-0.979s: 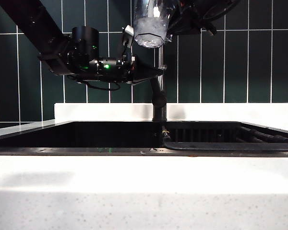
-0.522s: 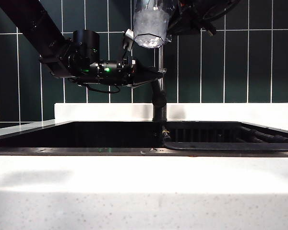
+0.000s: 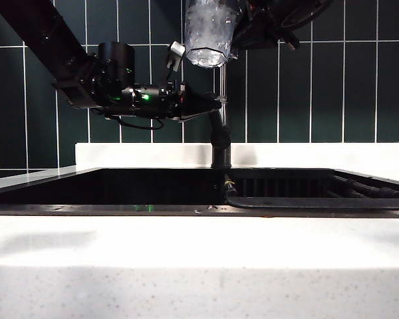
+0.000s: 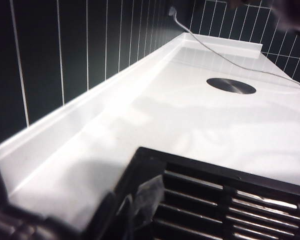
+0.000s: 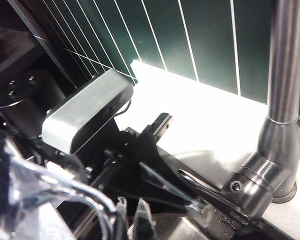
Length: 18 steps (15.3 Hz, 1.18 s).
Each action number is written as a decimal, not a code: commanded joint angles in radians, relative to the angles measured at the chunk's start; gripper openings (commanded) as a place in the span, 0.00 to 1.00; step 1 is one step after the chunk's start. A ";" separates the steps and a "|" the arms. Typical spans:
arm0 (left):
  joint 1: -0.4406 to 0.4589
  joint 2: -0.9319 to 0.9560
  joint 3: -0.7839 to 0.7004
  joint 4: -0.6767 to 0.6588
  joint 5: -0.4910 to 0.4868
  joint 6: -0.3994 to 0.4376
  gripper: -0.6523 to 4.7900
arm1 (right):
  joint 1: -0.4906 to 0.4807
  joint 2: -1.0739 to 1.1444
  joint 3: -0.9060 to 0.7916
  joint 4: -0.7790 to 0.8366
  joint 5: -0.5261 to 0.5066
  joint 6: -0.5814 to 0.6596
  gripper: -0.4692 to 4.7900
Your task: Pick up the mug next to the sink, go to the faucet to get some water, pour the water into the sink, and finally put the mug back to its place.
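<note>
The clear mug [image 3: 209, 32] hangs high in the exterior view in front of the tiles, right by the faucet [image 3: 220, 136] pipe and above the black sink [image 3: 120, 187]. My right gripper [image 3: 245, 25] reaches in from the upper right and is shut on the mug's wall. In the right wrist view the mug's rim [image 5: 65, 192] sits beside that gripper [image 5: 135, 214]. My left gripper [image 3: 216, 104] is shut, its tips at the faucet's lever [image 5: 190, 181]; I cannot tell whether they press it. Its fingers [image 4: 149, 196] show blurred in the left wrist view. Water is running into the mug.
A white counter [image 3: 199, 266] runs along the sink's front, and a white ledge [image 3: 319, 154] behind it meets dark tiles. A black slatted rack [image 4: 215, 200] fills the sink's right part. A round dark disc [image 4: 231, 85] and a thin cable [image 4: 225, 56] lie on the counter.
My left gripper has edged slightly left and levelled a little by the faucet. The mug and my right gripper have stayed where they were.
</note>
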<state>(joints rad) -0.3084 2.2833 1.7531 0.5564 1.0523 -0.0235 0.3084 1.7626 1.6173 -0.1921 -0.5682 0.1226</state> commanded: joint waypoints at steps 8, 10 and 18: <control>0.020 0.143 0.247 -0.077 -0.001 -0.061 0.11 | 0.002 -0.009 0.008 0.039 -0.022 0.008 0.09; 0.024 0.143 0.247 -0.077 -0.003 -0.058 0.11 | 0.002 -0.009 0.008 0.040 -0.022 0.008 0.09; 0.055 0.147 0.252 -0.079 -0.019 -0.061 0.11 | 0.002 -0.009 0.008 0.040 -0.022 0.005 0.09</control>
<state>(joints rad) -0.2672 2.4294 1.9957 0.4675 1.1210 -0.0826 0.3084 1.7630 1.6165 -0.1989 -0.5713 0.1181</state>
